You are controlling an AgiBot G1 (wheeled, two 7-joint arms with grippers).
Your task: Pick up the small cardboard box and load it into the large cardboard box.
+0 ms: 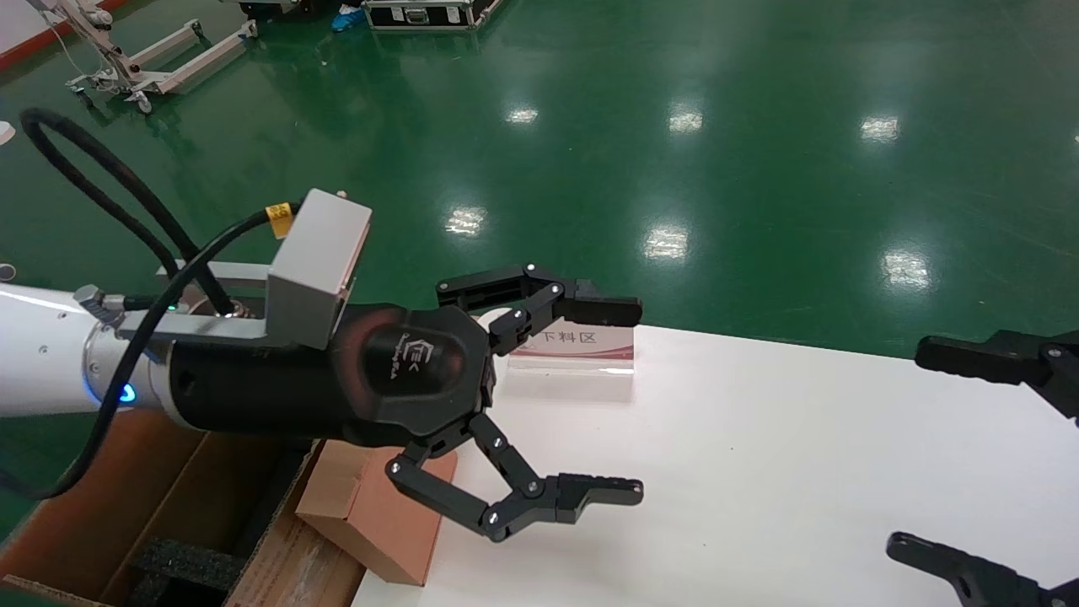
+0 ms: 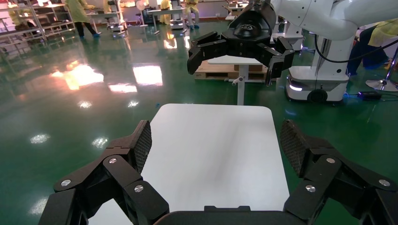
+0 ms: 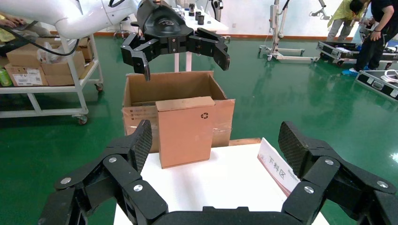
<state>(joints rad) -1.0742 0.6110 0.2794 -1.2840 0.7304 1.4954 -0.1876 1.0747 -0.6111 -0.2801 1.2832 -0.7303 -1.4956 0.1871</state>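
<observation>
Left gripper (image 1: 590, 400) hangs wide open, empty, above the small cardboard box (image 1: 371, 518). That box stands upright at the white table (image 1: 759, 472) edge, beside the large cardboard box (image 1: 126, 523). Right gripper (image 1: 944, 455) is spread wide, empty, at the opposite side.

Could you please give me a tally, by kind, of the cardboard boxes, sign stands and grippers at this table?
Cardboard boxes: 2, the small cardboard box standing on the table edge and the large cardboard box beyond it
Sign stands: 1, the white sign stand
Grippers: 2, the left gripper and the right gripper, both open
Total: 5
</observation>
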